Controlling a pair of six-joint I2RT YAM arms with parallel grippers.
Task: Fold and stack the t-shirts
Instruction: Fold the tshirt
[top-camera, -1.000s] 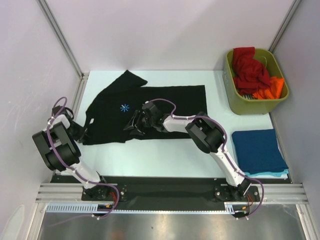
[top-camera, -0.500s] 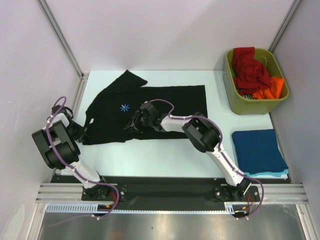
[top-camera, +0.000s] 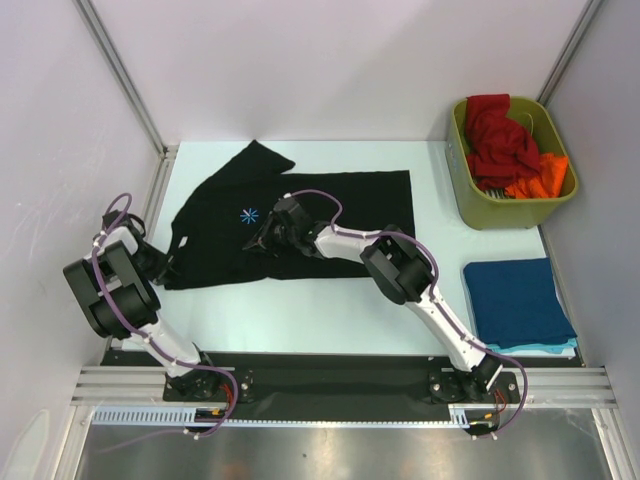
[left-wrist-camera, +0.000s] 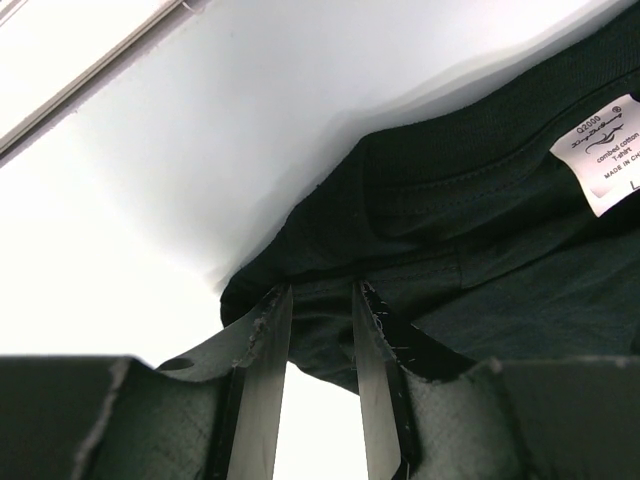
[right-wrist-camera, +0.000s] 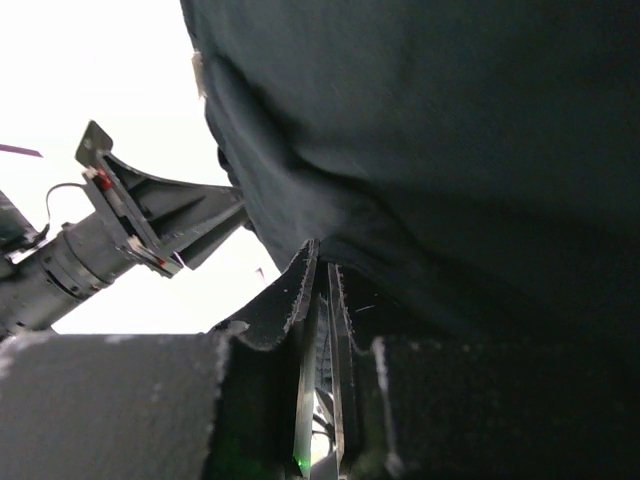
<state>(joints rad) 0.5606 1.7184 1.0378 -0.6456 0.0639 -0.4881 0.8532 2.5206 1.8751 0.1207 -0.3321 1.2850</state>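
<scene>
While right pincer (right-wrist-camera: 322, 262) pinches the black t-shirt (top-camera: 340, 200), left pincer part open over its edge | step, likely: folding it | next: let go with right pincer

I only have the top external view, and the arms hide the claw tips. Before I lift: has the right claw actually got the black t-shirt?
Observer: Yes. In the right wrist view, the right claw is closed on a fold of the black t-shirt.
Operator: And the left one?
Observer: The left claw is part open over a bunched edge of it, not pinching it, not far from the white neck label.
</scene>
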